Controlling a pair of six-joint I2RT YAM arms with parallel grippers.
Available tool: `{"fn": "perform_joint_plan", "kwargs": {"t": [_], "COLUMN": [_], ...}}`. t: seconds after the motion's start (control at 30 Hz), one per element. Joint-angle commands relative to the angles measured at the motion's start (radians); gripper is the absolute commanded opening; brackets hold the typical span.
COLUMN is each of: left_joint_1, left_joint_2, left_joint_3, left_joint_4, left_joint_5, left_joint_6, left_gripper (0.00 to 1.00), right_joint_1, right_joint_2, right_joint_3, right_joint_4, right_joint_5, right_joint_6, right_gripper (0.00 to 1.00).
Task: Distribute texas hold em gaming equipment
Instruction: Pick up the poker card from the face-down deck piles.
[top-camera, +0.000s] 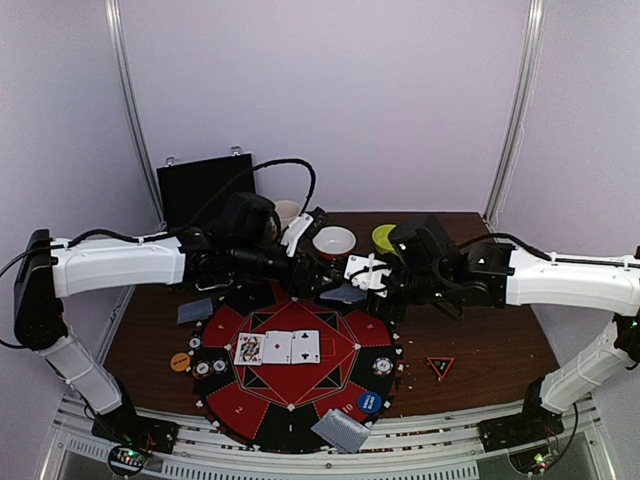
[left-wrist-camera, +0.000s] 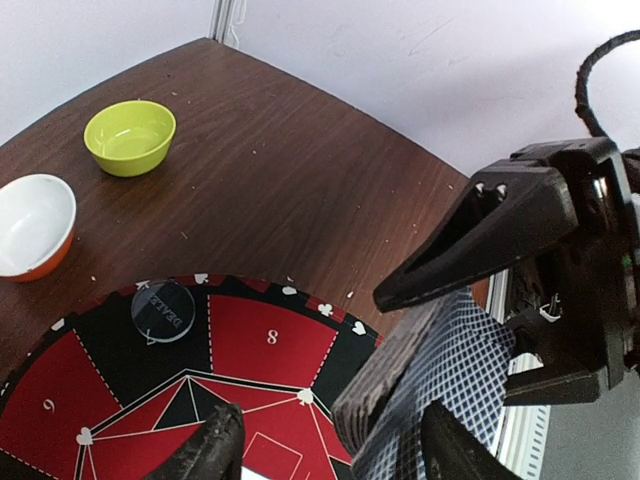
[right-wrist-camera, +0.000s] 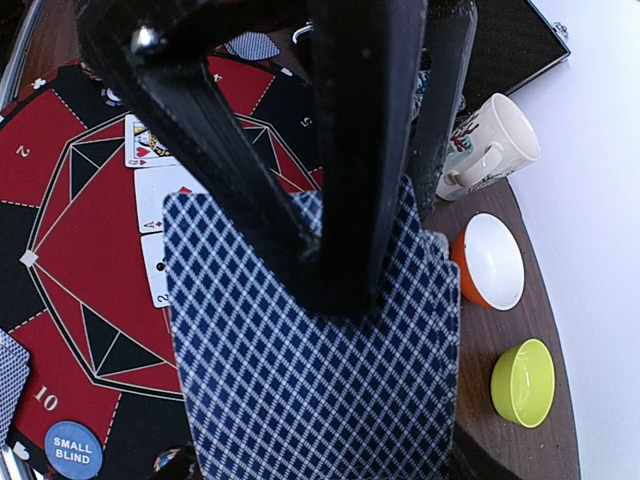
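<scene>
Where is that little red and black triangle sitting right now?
In the top view, the red-black triangle marker lies on the wooden table on the right side, just past the right edge of the round mat, near a striped poker chip.

blue-grey diamond-backed playing cards: clamped, airborne | three face-up cards: row, mat centre | red-black triangle marker: flat, right of mat

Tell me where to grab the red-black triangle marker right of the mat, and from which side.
Come straight down on the triangle marker and pinch it across its edges: one claw finger on the flat far side, the other at the point nearest the arms. It lies flat on bare table, clear of the mat, so likely only its rim offers a hold.
</scene>
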Motion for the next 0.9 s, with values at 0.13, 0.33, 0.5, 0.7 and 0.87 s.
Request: {"fn": "perform_joint_plan", "kwargs": {"t": [0.13, 0.33, 0.5, 0.7, 0.87], "left_joint_1": [0.027, 0.027, 0.028, 0.03, 0.036], "left_joint_2": [-0.068, -0.031, -0.016, -0.065, -0.11], "left_joint_3": [-0.009, 0.008, 0.027, 0.004, -0.026], "left_joint_4": [0.014, 0.002, -0.009, -0.005, 0.024], "left_joint_5": [0.078, 0.131, 0.158, 0.14, 0.143], "left_joint_6": [0.006, 0.016, 0.026, 0.038, 0.045], "left_gripper": [0.41, 0.22, 0.01, 0.0, 0.0], "right_joint_1": [0.007, 0.006, 0.005, -0.003, -0.037], "right_joint_2": [-0.034, -0.034, -0.038, -0.052, -0.062], "right_joint_3": [0.006, 0.009, 0.006, -0.017, -0.035], "right_joint_4": [0.016, 0.015, 0.013, 0.02, 0.023], "right_joint_5": [0.028, 0.03, 0.038, 0.056, 0.053], "right_joint_6": [-0.001, -0.003, -0.002, 0.001, 0.014], "right_gripper": [0.57, 0.57, 0.57, 0.57, 0.57]}}
